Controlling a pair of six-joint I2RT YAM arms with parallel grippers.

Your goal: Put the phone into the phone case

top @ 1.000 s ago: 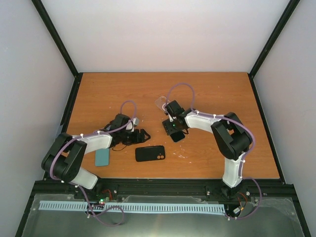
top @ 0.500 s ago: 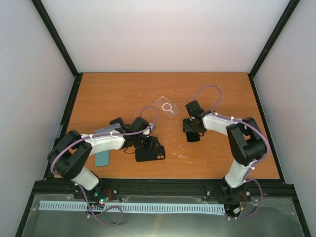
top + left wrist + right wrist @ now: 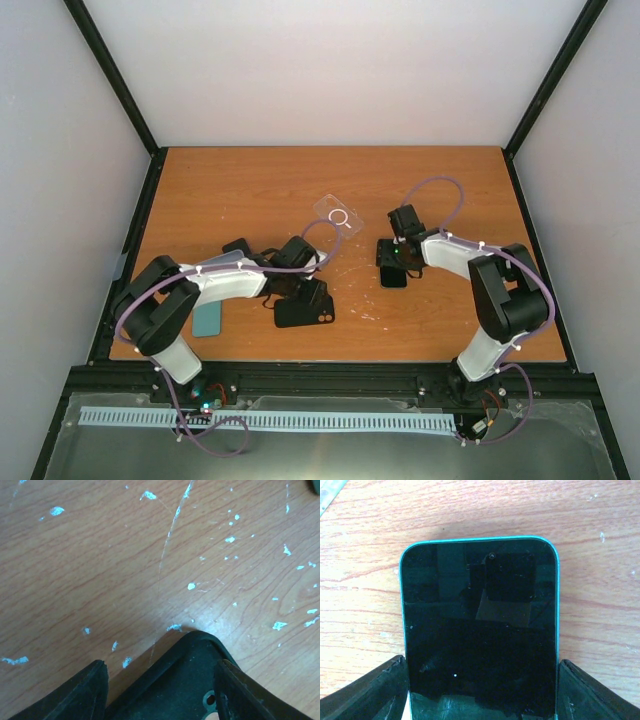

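Shifting rightward, left gripper point(image 3: 160, 669) straddles black case point(image 3: 303, 314); right gripper point(image 3: 480, 666) grips phone point(image 3: 480, 615).

The top external camera looks down from above and behind the arm bases, taking in the whole table point(image 3: 250, 190). The left wrist camera sits close over the wood, looking past the left gripper point(image 3: 161, 664) at one corner of the black phone case point(image 3: 185, 685). The right wrist camera (just as close) faces down on the phone point(image 3: 480, 630), framed by the right gripper point(image 3: 481, 661). Both patches lie mid-table in the overhead view.
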